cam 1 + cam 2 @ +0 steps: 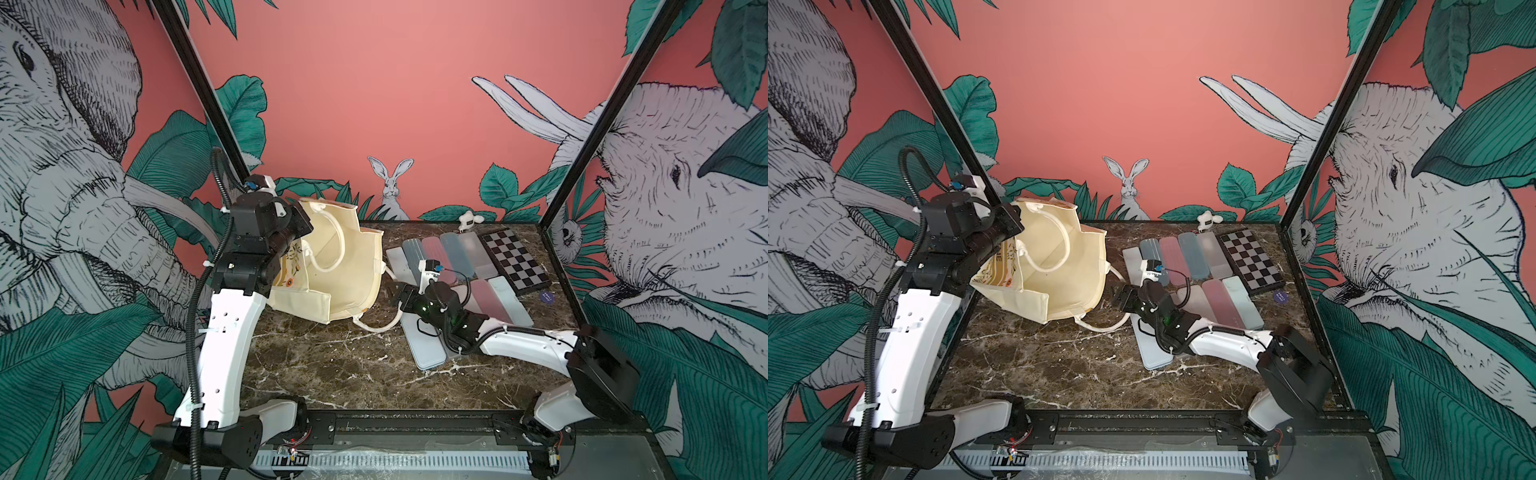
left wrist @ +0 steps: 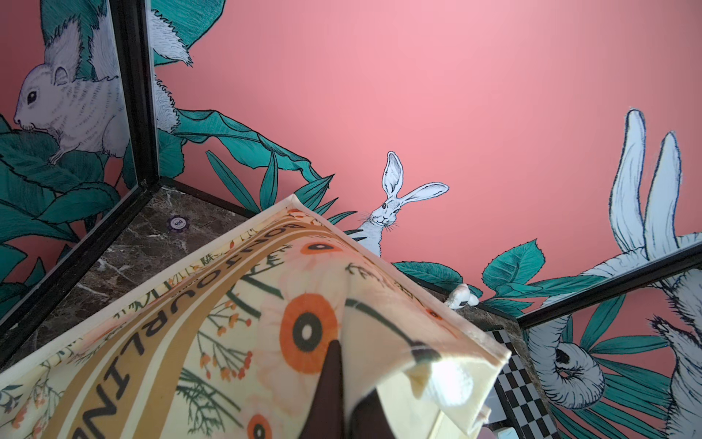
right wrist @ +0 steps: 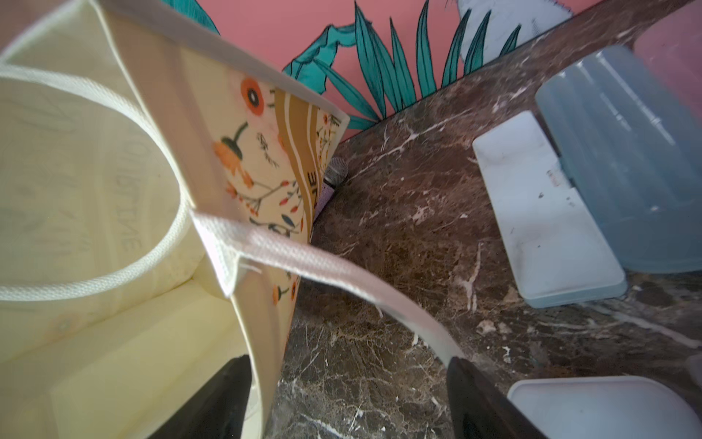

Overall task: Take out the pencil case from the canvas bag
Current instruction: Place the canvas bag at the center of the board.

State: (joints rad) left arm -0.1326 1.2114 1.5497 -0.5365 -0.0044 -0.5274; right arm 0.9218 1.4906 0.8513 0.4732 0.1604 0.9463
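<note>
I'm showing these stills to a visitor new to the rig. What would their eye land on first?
Probably the canvas bag, tipped on its side at the left rear with its mouth gaping toward the camera, its printed rim pinched in the shut left end effector. Next, the rows of pastel cases to its right, a chessboard beyond them, and the open right end effector straddling the bag's edge.

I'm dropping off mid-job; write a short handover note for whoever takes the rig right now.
Left gripper: shut on the printed wall of the cream floral canvas tote bag, holding it tipped with its mouth toward the right arm.
Right gripper: open at the bag's mouth, one finger inside, one outside, gripping nothing.
Flat plastic pencil cases in grey, pink and blue lie on the dark marble table beside the bag.
Done: bag held open.
Left: no case shows inside; check deeper.
</note>
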